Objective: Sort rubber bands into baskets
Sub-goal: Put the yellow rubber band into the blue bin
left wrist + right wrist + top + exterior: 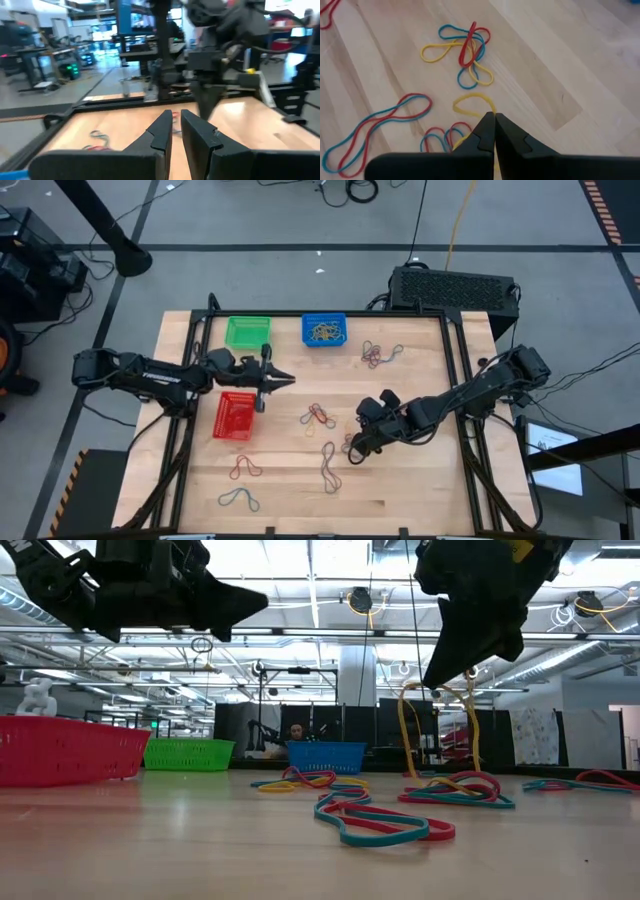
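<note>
Right gripper [494, 131] with its fingers pressed together on a yellow rubber band [472, 102], low over the centre-right of the table [420, 480]; in the low view the band [438, 730] hangs as a long loop from the fingertips, its lower end seemingly among the loose bands on the wood, so the lift is judged only partly made. To do this step well, the gripper would best rise straight up until the loop hangs free, since a sideways pull could drag a neighbouring band along; which basket takes yellow cannot be told for certain, though the blue basket [324, 330] already holds what look like yellowish bands. Around the pinch lie further bands: a red-and-blue pair [375, 125] just beside it, and a mixed knot of yellow, red and blue loops [465, 52] a little farther off. Left gripper [283, 379] is moving above the table's left half, next to the red basket [234, 417], its fingers nearly together with a narrow gap and nothing seen between them. The green basket [247, 332] stands at the far edge beside the blue one; both are well apart from the held band, which must cross much of the table to reach either.
</note>
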Robot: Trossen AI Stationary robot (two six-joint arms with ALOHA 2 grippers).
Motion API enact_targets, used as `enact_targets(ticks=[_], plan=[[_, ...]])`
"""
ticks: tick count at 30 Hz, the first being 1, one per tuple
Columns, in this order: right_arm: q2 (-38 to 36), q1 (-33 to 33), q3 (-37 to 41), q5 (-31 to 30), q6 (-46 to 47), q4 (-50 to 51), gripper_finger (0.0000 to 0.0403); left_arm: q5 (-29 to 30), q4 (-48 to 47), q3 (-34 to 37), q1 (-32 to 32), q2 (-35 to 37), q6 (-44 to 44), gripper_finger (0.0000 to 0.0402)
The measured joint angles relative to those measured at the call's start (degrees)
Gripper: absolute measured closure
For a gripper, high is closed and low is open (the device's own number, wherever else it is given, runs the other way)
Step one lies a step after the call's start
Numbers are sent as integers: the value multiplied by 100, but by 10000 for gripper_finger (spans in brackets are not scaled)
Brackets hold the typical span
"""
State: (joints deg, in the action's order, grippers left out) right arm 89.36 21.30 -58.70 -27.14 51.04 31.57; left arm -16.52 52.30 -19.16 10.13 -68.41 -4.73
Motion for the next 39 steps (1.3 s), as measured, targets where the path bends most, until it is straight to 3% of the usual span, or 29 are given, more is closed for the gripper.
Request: enact_targets(ticks=[8,15,23,31,39], plan=[[0,-24,0,-174,-190,-7,403,2,279,-408,-688,-1132,137,341],[0,-22,0,-168,-268,-22,403,140,246,-1470,-1279,-2560,149,262],[0,-22,0,-159,-374,-31,403,1049,-1300,-2924,-1661,-3519,299,185],[0,-20,0,-142,-657,-374,403,1244,-1748,-3594,-1622,-4128,460,178],[0,-13,0,-44,-760,-511,403,1344,-1795,-3624,-1615,-4211,544,178]])
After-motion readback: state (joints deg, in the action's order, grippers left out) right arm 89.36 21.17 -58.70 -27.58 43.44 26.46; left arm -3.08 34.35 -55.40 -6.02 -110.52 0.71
